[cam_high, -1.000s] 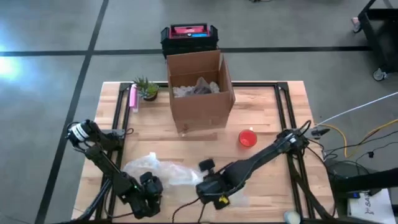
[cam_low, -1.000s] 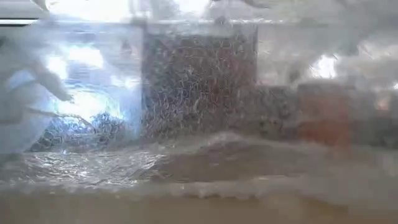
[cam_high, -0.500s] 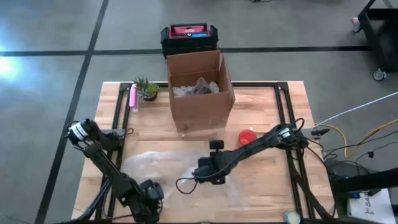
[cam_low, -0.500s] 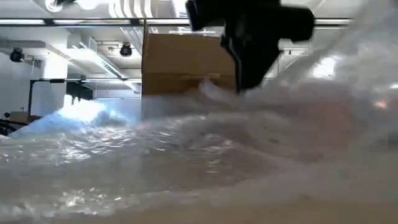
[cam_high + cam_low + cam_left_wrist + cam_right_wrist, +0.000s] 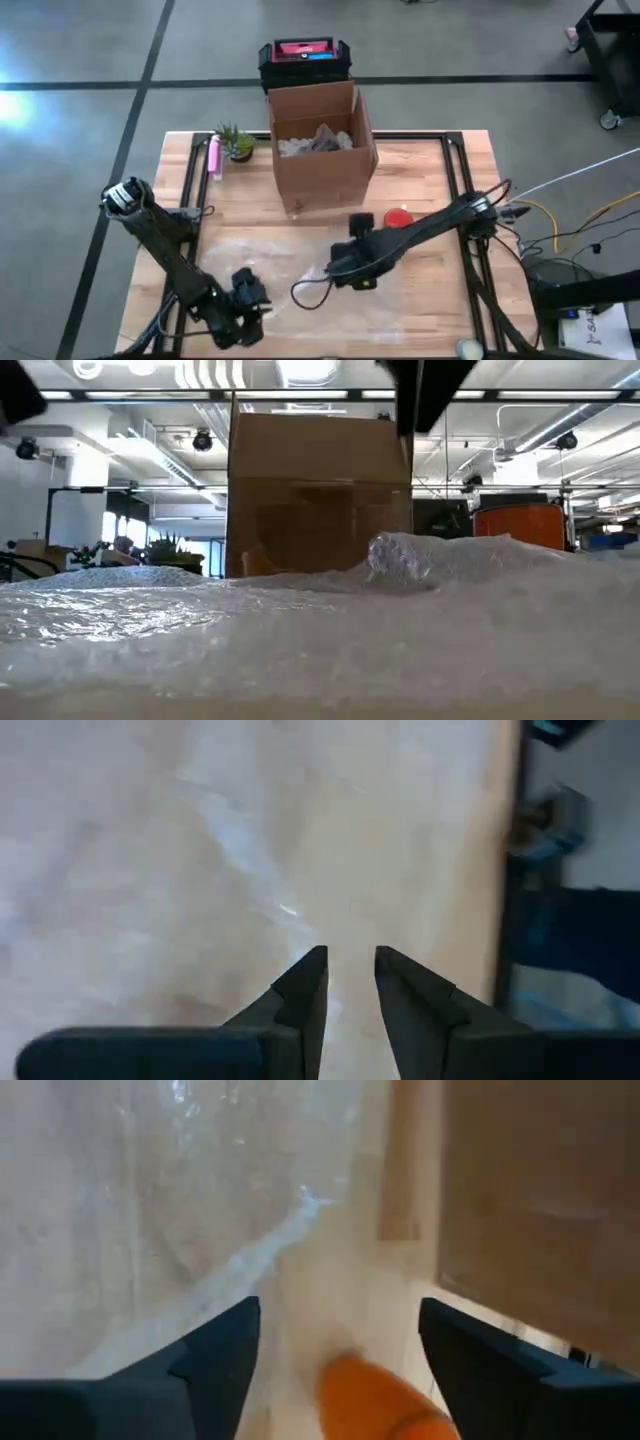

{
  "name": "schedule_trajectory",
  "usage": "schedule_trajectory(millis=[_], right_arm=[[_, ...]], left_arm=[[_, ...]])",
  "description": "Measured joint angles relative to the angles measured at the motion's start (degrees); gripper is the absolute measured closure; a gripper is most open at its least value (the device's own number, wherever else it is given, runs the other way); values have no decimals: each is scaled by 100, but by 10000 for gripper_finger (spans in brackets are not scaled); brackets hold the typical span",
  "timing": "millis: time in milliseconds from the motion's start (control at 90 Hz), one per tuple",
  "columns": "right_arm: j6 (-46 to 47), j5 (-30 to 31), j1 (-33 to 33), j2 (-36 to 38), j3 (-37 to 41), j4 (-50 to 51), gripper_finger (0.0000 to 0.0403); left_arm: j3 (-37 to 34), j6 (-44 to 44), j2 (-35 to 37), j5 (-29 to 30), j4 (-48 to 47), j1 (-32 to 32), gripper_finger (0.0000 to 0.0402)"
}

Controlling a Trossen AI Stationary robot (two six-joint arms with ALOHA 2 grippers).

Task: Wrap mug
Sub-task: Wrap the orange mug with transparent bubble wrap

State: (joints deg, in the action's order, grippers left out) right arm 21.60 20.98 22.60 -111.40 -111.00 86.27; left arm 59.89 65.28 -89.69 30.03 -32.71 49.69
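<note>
A clear sheet of bubble wrap [image 5: 285,272] lies spread flat on the near middle of the table; in the low view the wrap [image 5: 320,610] fills the foreground. The orange mug [image 5: 399,218] stands on bare wood to the wrap's right, also in the right wrist view [image 5: 372,1402] and the low view [image 5: 520,525]. My left gripper [image 5: 250,298] is at the wrap's near left corner, its fingers [image 5: 350,970] a narrow gap apart. My right gripper [image 5: 343,270] hangs wide open [image 5: 340,1342] above the wrap's right part, touching nothing. My left gripper comes down from above at the wrap's near left corner [image 5: 335,1012], where pale film shows low in the narrow gap between the fingers. How many layers it has does not show. The rest of the sheet lies slack on the table.
A cardboard box [image 5: 322,145] with crumpled paper inside stands at the far middle, just beyond the wrap. A small potted plant [image 5: 236,142] and a pink object [image 5: 213,156] sit at the far left. A black frame rail [image 5: 462,180] runs along the table's right side.
My right gripper has opened, let go of the wrap, and gone up and toward the far edge. The wrap, bunched at the near left a second ago, is now drawn out flat toward the right. My left gripper has stayed at the near left corner.
</note>
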Motion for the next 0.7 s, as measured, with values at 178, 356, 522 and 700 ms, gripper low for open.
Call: schedule_trajectory(millis=[178, 356, 522, 700], right_arm=[[1089, -26, 45, 1214, 1465, -68, 122], [1872, -166, -8, 2297, 3202, -840, 130], [1959, -250, -230, 2903, 4347, -1858, 147], [1598, -373, -624, 2953, 5182, -2699, 170]], left_arm=[[-242, -548, 68, -755, -114, -438, 327], [-577, -912, 70, -1146, -88, -828, 327], [-871, -912, 81, -1162, -24, -909, 327], [-1083, -829, 83, -1162, 390, -888, 327]])
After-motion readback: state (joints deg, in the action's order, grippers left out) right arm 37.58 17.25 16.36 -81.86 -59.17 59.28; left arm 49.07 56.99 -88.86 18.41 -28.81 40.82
